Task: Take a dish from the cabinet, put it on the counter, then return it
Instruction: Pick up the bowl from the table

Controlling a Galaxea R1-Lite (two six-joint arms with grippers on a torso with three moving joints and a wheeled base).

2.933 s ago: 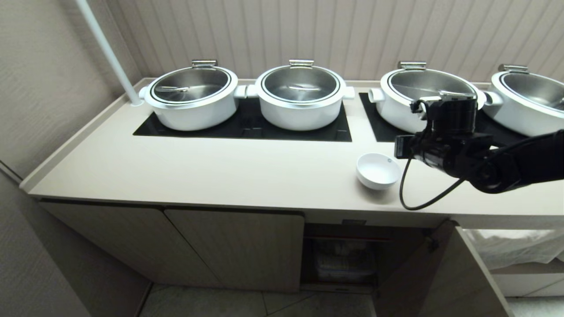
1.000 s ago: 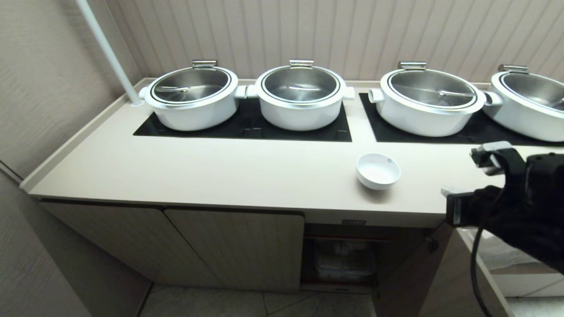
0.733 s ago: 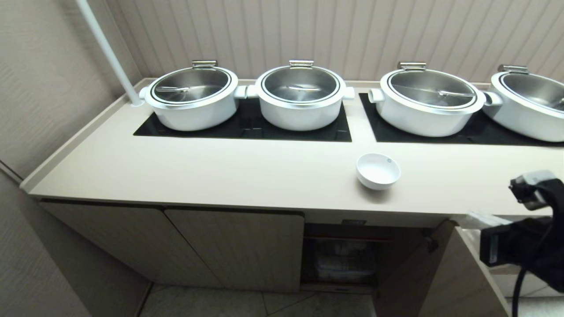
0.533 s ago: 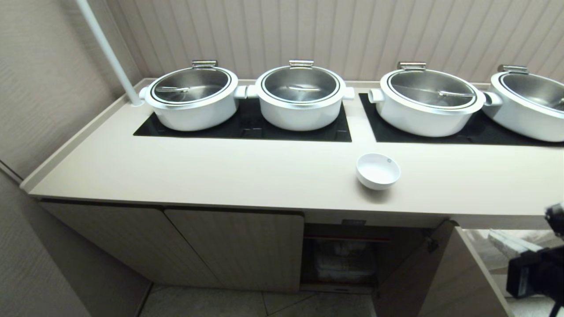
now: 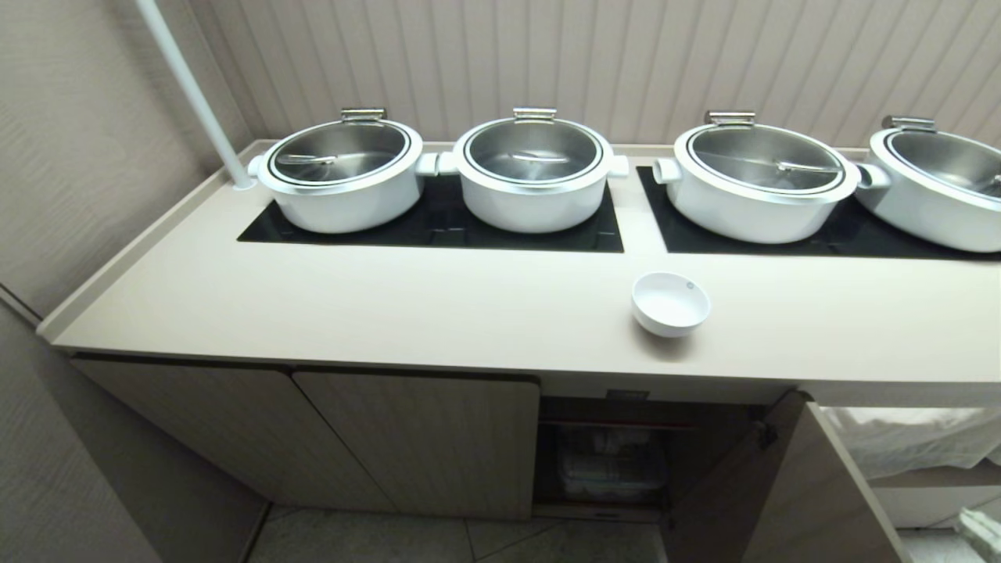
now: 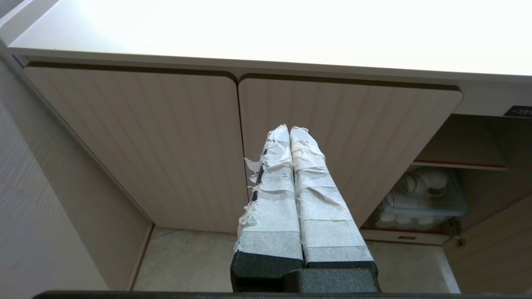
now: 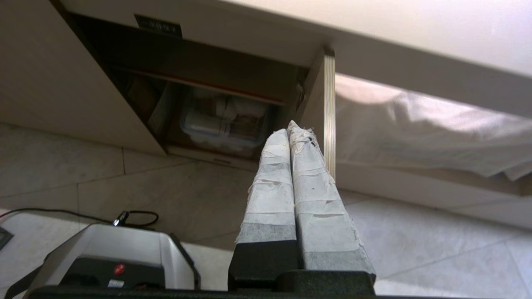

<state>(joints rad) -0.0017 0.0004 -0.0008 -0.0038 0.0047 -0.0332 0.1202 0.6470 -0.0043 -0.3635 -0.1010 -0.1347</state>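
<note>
The dish [image 5: 671, 303], a small white bowl, stands upright and alone on the beige counter [image 5: 391, 313], near its front edge. Below it the cabinet [image 5: 610, 457] is open, its door [image 5: 782, 493] swung out to the right. Neither arm reaches over the counter. My right gripper [image 7: 289, 128] is shut and empty, low in front of the open compartment [image 7: 208, 108], beside the door's edge [image 7: 329, 112]. My left gripper [image 6: 289, 128] is shut and empty, parked before the closed cabinet doors [image 6: 166, 145].
Several big white pots with glass lids [image 5: 534, 172] sit on black hob panels [image 5: 438, 227] at the back of the counter. A clear bin of white dishes [image 6: 419, 197] rests inside the open compartment. A white pole [image 5: 195, 102] rises at the back left. White cloth [image 7: 415, 124] hangs right of the door.
My right arm has drawn back from above the counter, moving to the right until it nearly left the head view. The dish has stayed in place.
</note>
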